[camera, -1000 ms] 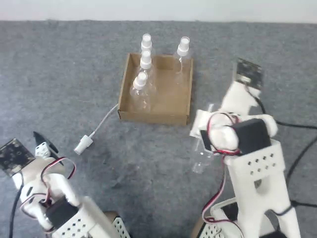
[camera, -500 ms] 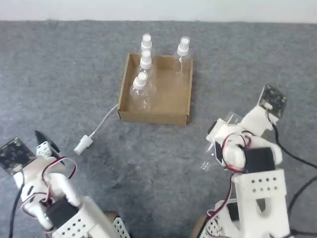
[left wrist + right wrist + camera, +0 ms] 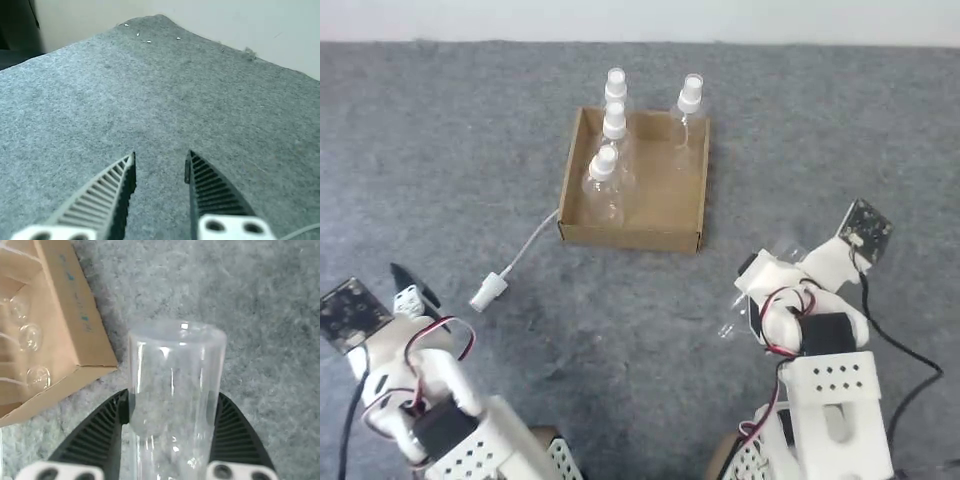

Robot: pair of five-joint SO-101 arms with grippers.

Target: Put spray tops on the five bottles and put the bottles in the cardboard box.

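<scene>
I see the grey felt desk [image 3: 470, 150] meet a pale wall [image 3: 640, 18] at its far edge. The cardboard box [image 3: 630, 238] sits towards that edge, with four capped bottles [image 3: 603, 190] inside. My right gripper [image 3: 170, 400] clamps the uncapped bottle [image 3: 175, 370] near the near-right corner. My left gripper [image 3: 159, 165], part-open and empty, is at the near-left corner, near the loose spray top [image 3: 488, 292].

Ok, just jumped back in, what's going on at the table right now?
The right gripper is shut on the fifth bottle, clear and with no top, a little way from the cardboard box. Four bottles with spray tops already stand in the box. The last spray top, tube attached, lies on the grey carpet between the box and the left arm. The left gripper hangs over bare carpet, fingers open, holding nothing.
</scene>
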